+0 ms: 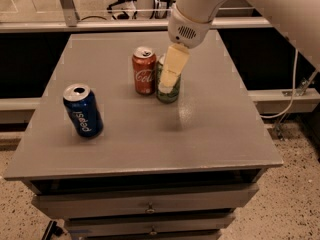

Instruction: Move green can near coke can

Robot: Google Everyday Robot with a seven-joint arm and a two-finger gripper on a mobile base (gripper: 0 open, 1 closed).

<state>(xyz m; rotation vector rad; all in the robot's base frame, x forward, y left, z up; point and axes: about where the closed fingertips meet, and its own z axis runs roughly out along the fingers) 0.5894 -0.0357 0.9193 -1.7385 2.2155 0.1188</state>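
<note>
The green can (168, 95) stands upright on the grey table (215, 134), just right of the red coke can (144, 75), almost touching it. My gripper (168, 81) comes down from the upper right on the white arm and is open above and in front of the green can. It covers part of the can's top and front, so only the lower green band, the left side and a bit of the silver top show. The coke can stands free with its silver top showing.
A blue Pepsi can (83, 112) stands upright at the table's left front. The table has drawers below its front edge (150, 209). A rail and dark gaps run along the far and side edges; speckled floor lies at the right.
</note>
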